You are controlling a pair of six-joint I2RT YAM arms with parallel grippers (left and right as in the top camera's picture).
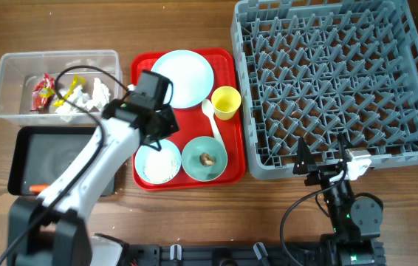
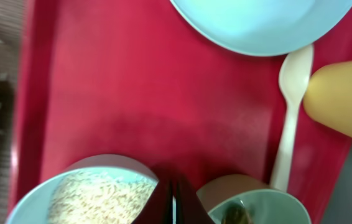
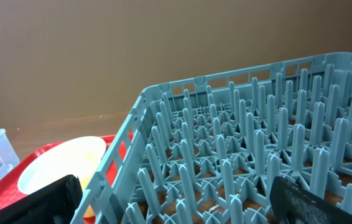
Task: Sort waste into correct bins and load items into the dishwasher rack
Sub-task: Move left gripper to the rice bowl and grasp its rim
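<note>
1. Wrappers, red and yellow, lie with crumpled tissue in the clear tub, on the left arm's side of the tabletop.
2. The carrot shows as an orange sliver at the near edge of the black tub, half hidden by the arm.
3. On the red tray sit the plate, the yellow cup, the spoon, a bowl of rice, and a second bowl holding the nut.
4. The left hand is pinched shut on nothing and hangs over the tray, between the two bowls.
5. The right hand gapes wide and holds nothing, just by the near wall of the dishwasher rack.
</note>
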